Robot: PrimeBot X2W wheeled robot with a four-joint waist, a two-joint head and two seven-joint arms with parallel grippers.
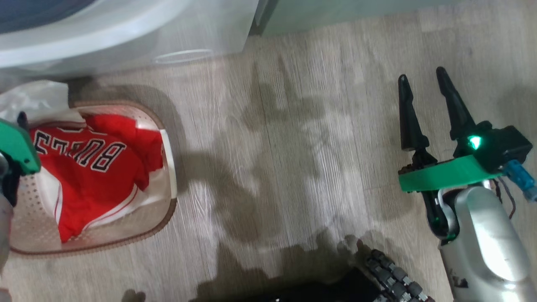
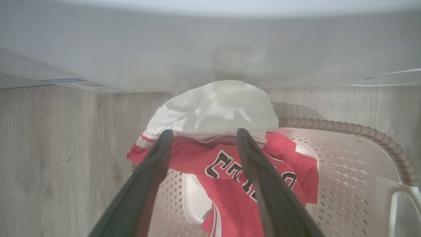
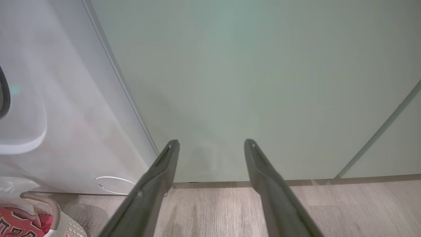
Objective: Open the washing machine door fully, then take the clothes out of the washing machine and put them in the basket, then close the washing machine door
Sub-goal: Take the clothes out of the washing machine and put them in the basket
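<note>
**Red jersey in the basket, both pincers open and empty**

The pale, wood-grain plank floor carries one basket, with blurred shadows across it. Behind the basket stands one washing machine, smooth and white, but the head view cuts off everything except its lower front. A dark curved patch in the top corner looks like the washing machine door. Too little of it shows to tell whether it stands open or shut. On the machine's front, near the basket, there is one thin round flap outline and one blue-white sticker, whose print is unreadable. Pale green, matt cabinets lie beyond the machine, well apart from the basket.

The basket is cream perforated plastic, a rounded rectangle with a brown ribbed rim, and its left part is cut off by the frame. Inside it lie the clothes: one red jersey with black-and-white lettering and white stripes. A white fold of the jersey bulges over the rim nearest the machine.

The left pincer hangs above the basket, its two dark tapered fingers spread and holding nothing. The right pincer is well away from the basket over bare floor, also spread and empty.
</note>
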